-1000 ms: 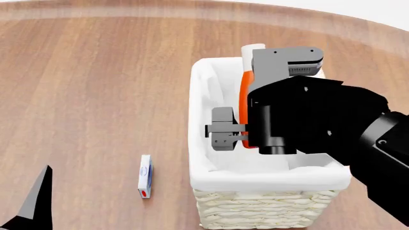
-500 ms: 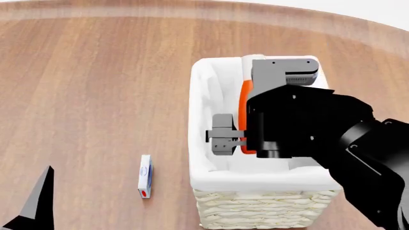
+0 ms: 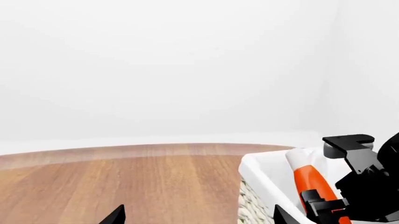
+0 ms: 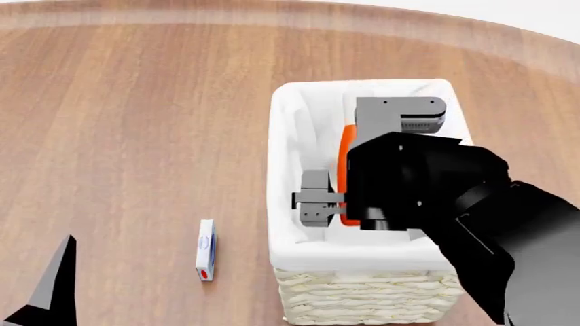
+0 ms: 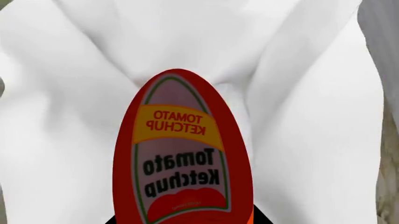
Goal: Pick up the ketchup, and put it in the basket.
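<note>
Inside one basket (image 4: 282,170) — one ketchup (image 4: 343,159), right pincer (image 4: 363,159) clamped

Wood-grain table (image 4: 136,136), smooth with a satin sheen. Basket (image 4: 371,299) of cream woven wicker, coarse and ribbed, lined with white cloth (image 4: 290,170), matt and softly folded. Ketchup (image 5: 184,154): orange-red plastic bottle, smooth, bearing a glossy printed label in red, yellow and white. Right gripper (image 4: 371,159) and arm of black and grey hard plastic or metal, matt. Small white carton (image 4: 206,249), smooth, printed.
</note>
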You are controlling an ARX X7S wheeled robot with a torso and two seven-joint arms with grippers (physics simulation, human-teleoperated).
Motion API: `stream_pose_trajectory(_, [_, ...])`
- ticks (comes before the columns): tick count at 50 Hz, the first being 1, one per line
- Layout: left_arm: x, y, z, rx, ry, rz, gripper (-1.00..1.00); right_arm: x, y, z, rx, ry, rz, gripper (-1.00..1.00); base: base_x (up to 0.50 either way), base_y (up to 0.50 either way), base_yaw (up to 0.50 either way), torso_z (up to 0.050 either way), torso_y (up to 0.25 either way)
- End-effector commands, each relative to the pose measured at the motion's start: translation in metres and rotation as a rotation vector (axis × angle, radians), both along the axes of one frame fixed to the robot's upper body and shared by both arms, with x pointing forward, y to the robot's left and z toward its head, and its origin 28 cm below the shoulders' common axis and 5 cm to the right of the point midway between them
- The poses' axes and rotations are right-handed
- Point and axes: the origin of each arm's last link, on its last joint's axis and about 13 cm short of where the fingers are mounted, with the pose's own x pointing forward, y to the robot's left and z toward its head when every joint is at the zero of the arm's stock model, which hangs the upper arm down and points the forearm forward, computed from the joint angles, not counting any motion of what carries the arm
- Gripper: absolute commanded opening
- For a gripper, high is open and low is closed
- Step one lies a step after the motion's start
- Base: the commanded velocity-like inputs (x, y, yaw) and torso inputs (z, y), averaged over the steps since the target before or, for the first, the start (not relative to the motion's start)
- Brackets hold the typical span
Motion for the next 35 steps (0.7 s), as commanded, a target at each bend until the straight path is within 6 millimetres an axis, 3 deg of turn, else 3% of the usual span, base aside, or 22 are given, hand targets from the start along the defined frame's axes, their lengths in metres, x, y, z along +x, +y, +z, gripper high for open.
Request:
stream_pose_trajectory(1, [0.0004, 0.0004, -0.0005, -0.001, -0.001, 0.002, 1.0, 0.0046, -0.0004, -0.004, -0.015, -0.008, 0.01, -1.0, 0.0, 0.0, 0.0, 0.0, 0.0])
stream_pose_trajectory(28, [0.0005, -0.0002, -0.0008, -0.002, 0.004, -0.003, 1.0, 0.0087, -0.0005, -0.007, -0.014, -0.016, -0.001, -1.0, 0.0, 0.0, 0.0, 0.0, 0.0])
stream_pose_trajectory(29, [0.0003, -0.0004, -0.0002, -0.001, 0.003, -0.003, 1.0, 0.0088, -0.0005, -0.0071, -0.013, -0.015, 0.0, 1.0, 0.0, 0.0, 0.0, 0.0, 0.0])
stream_pose_trajectory(35, [0.0005, -0.0005, -0.0006, -0.002, 0.005, -0.004, 1.0, 0.0085, -0.0008, -0.0052, -0.013, -0.017, -0.001, 1.0, 0.0, 0.0, 0.0, 0.002, 0.0])
